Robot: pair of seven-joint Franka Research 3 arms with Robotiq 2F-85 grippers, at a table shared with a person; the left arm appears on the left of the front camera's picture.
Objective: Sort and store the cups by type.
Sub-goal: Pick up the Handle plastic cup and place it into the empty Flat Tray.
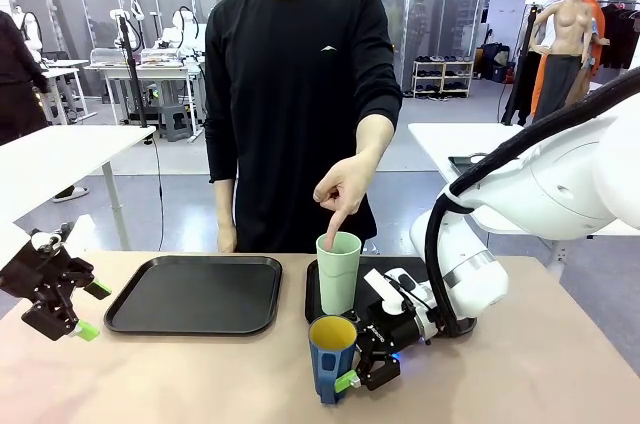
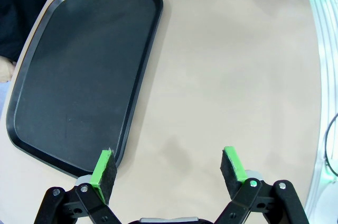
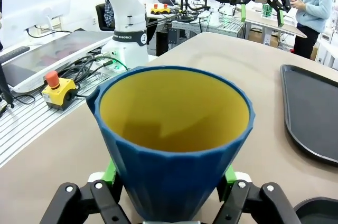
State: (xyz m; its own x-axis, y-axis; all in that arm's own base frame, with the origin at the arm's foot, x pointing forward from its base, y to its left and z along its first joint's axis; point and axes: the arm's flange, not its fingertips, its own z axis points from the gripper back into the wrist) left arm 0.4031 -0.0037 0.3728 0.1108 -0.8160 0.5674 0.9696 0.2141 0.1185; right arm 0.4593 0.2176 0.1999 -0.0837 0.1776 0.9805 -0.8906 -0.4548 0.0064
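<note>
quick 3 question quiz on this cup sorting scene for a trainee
1. True or false: the right hand is shut on the blue mug.
2. Where does the mint-green tumbler stand? A) on the left tray B) on the right tray C) on the bare table
3. Fill in: the person's finger points down into the ____.

Key: 1 true. 2 B. 3 tumbler. The left hand hangs open beside the left tray.
</note>
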